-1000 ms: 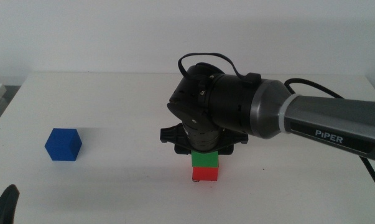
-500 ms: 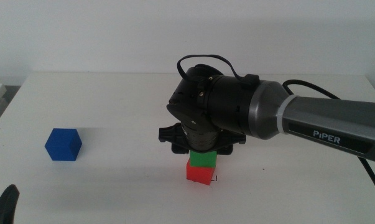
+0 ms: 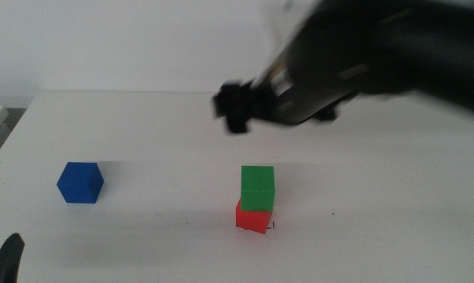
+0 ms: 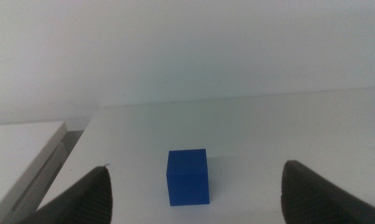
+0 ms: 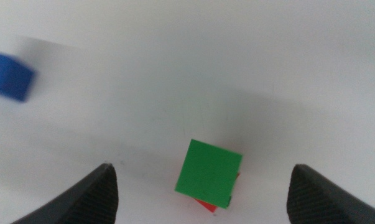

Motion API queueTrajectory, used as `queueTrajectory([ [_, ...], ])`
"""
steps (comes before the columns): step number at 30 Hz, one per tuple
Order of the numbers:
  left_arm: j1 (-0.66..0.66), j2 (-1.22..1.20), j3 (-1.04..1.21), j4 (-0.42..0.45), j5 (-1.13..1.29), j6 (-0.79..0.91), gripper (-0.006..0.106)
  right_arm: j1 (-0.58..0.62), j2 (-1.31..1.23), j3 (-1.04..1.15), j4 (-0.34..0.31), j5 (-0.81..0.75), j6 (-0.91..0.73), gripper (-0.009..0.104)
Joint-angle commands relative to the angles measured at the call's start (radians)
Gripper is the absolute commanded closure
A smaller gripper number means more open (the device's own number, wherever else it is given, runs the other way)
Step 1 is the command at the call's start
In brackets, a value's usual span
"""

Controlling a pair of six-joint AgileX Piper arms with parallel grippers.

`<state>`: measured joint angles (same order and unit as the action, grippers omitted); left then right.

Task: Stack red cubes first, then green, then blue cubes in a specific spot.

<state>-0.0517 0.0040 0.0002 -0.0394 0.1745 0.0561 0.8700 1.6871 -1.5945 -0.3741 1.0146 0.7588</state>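
Middle view: green cube (image 3: 257, 188) was seen stacked skewed on red cube (image 3: 252, 219); right gripper (image 5: 203, 186) was raised above, jaws spread wide, empty. Blue cube (image 3: 80, 182) was left apart; left gripper (image 4: 196, 186) was parked, jaws spread.

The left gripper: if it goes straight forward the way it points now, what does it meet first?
Most likely the blue cube. It sits on the table centred between the open fingers of the left gripper, with nothing before it, though the depth is uncertain.

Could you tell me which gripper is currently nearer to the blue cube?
Left. The left gripper waits just in front of the blue cube, jaws open toward it; the right gripper is raised above the green cube, farther off.
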Motion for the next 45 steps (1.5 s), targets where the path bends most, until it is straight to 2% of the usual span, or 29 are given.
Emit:
queueTrajectory([
  [1, 0.001, -0.004, 0.000, -0.001, -0.014, -0.001, 0.009, -0.028, -0.121, 0.056, 0.051, -0.036, -0.212, 0.012],
  [6, 0.001, -0.004, 0.000, -0.001, -0.014, -0.001, 0.009, -0.123, -0.464, 0.327, 0.235, -0.255, -0.598, 0.012],
  [9, 0.001, -0.004, 0.000, -0.001, -0.014, -0.001, 0.009, -0.182, -0.676, 0.492, 0.305, -0.363, -0.781, 0.012],
  [15, 0.001, -0.004, 0.000, -0.001, -0.014, -0.001, 0.009, -0.231, -0.952, 0.708, 0.313, -0.522, -0.854, 0.012],
  [32, 0.001, -0.004, 0.000, -0.001, -0.014, -0.001, 0.009, -0.231, -0.964, 0.710, 0.355, -0.505, -0.837, 0.012],
  [40, 0.001, -0.004, 0.000, 0.007, -0.014, -0.001, 0.009, -0.231, -0.964, 0.710, 0.355, -0.507, -0.837, 0.012],
  [42, 0.022, 0.078, -0.080, 0.006, 0.087, -0.001, 0.009, -0.231, -0.964, 0.710, 0.355, -0.507, -0.837, 0.012],
  [45, 0.063, 0.263, -0.312, 0.010, 0.314, -0.001, 0.009, -0.231, -0.964, 0.710, 0.355, -0.507, -0.837, 0.012],
])
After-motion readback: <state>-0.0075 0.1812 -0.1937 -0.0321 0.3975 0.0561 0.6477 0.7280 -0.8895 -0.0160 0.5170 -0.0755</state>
